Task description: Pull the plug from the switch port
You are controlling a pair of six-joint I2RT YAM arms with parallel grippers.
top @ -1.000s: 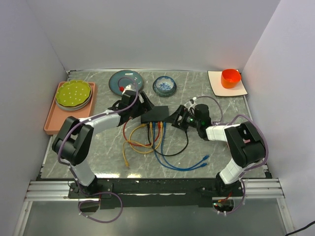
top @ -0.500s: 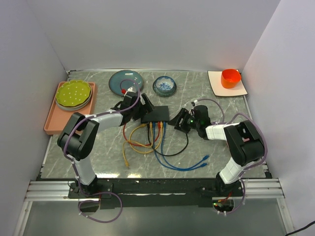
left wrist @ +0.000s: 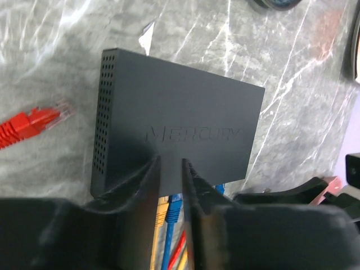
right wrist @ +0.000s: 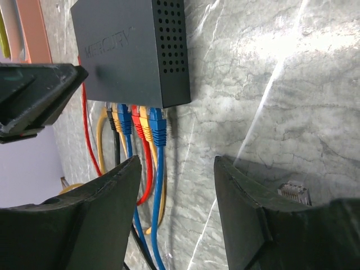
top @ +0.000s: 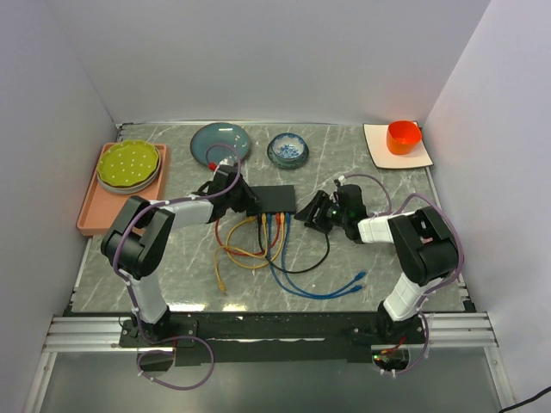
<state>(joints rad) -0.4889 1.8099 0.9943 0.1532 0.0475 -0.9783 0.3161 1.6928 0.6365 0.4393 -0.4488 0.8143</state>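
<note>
Table (top: 370, 249): grey marble top.
Switch (top: 272, 199): flat black MERCURY box at mid-table, ports facing the arm bases.
Right gripper (right wrist: 177, 163): 2 fingers wide apart, holding nothing, just right of the switch.
Left gripper (left wrist: 171, 163): 2 fingers nearly together over the switch's port edge; whether it grips anything cannot be told.
Plugs (right wrist: 140, 126): coloured, some seated in the ports.

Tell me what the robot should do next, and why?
Probably ease the right gripper forward and close it on the end blue plug: its jaws stand open short of the plugs seated in the switch, and that plug lines up between them.

One switch (left wrist: 174, 129), perhaps six plugs (right wrist: 159, 125) inserted.
</note>
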